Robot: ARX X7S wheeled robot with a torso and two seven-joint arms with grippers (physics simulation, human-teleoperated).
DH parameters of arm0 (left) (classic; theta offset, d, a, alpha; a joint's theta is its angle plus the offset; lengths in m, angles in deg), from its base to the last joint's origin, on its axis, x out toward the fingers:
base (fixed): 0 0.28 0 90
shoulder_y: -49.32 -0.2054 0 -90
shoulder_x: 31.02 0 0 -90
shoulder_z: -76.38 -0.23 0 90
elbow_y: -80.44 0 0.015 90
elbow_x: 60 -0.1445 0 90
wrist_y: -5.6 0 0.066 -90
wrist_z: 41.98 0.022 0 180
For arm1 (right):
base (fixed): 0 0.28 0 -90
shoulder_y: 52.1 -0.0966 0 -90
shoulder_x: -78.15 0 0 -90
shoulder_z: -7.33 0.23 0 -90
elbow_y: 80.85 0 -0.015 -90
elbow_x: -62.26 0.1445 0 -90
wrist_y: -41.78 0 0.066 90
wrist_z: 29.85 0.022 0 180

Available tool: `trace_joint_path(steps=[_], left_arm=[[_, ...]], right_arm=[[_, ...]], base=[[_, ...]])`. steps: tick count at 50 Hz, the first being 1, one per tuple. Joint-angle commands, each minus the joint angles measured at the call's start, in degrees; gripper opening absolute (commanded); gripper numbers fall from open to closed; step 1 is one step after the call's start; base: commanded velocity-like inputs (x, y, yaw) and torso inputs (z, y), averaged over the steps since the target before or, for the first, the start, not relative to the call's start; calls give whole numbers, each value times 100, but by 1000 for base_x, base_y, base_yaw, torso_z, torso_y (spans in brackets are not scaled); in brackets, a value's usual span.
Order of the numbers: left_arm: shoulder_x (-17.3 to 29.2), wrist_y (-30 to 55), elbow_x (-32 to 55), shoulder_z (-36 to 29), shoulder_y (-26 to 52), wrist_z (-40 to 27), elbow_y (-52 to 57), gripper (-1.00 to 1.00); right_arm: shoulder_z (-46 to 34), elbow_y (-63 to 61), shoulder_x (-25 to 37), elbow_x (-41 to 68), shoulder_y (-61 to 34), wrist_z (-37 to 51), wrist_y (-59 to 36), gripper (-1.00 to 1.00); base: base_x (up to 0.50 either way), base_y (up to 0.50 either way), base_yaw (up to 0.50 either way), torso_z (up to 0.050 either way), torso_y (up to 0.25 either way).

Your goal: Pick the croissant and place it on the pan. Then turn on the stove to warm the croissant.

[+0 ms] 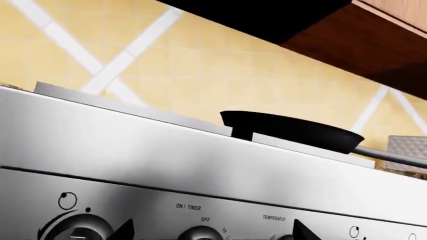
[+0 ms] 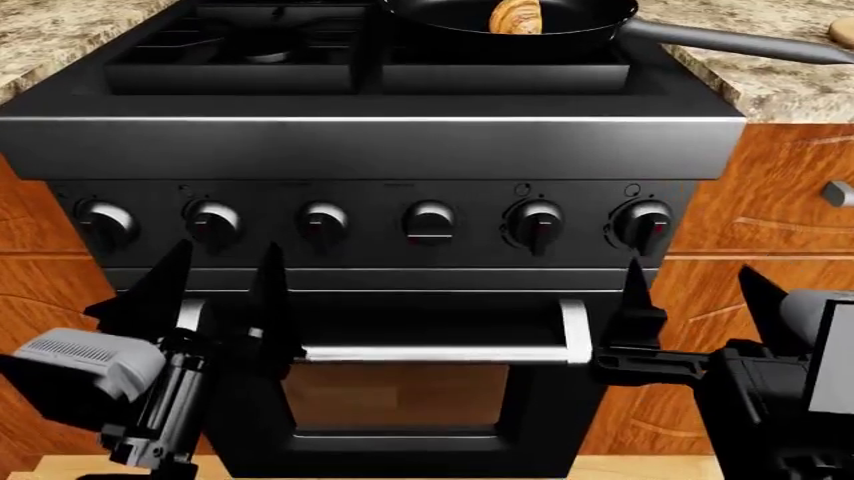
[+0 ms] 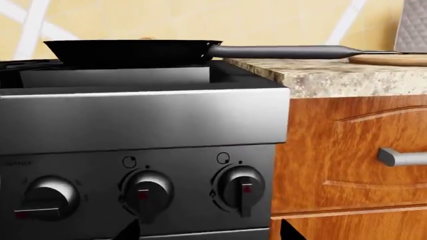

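The croissant (image 2: 515, 16) lies inside the black pan (image 2: 441, 14), which sits on the right front burner of the stove (image 2: 374, 140). The pan's long handle (image 2: 734, 40) reaches right over the counter. Six knobs run along the stove front, among them the far-right knob (image 2: 645, 224). My left gripper (image 2: 220, 300) is open, low in front of the left knobs and holding nothing. My right gripper (image 2: 697, 300) is also open and holding nothing, below the far-right knob. In the right wrist view the pan (image 3: 133, 50) stands above two knobs (image 3: 240, 187). The left wrist view shows the pan (image 1: 293, 131) from below.
A silver oven door handle (image 2: 441, 352) crosses between both grippers. Granite counters (image 2: 787, 85) flank the stove. A wooden cabinet with a drawer pull (image 3: 400, 157) stands at the right. A tan wooden plate (image 3: 393, 59) rests on the right counter by the pan handle.
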Motion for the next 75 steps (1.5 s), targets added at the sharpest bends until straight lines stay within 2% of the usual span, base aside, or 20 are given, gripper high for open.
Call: trace_joint_path(steps=[1,14,40,75], left_arm=[[24,111,122,2,74,-84,-47,100],[34,104,126,-26,112,-118,-101,100],[64,112,107,-79,198,-200,-239,100],[65,122,39,-176,399,-324,-534,100]], right_arm=[[-1115,353,469,-2025,461,-1176,1455,100],[-1148,483,477,-2077,354,-1230,1553,100],[-1267,1552,354,-2591,275,-2050,2209,100],[-1783,2961,230,-3143,-328,-2847,2613,100]], base=[[0,0,0,0,0],[0,0,0,0,0],[0,0,0,0,0],[0,0,0,0,0]])
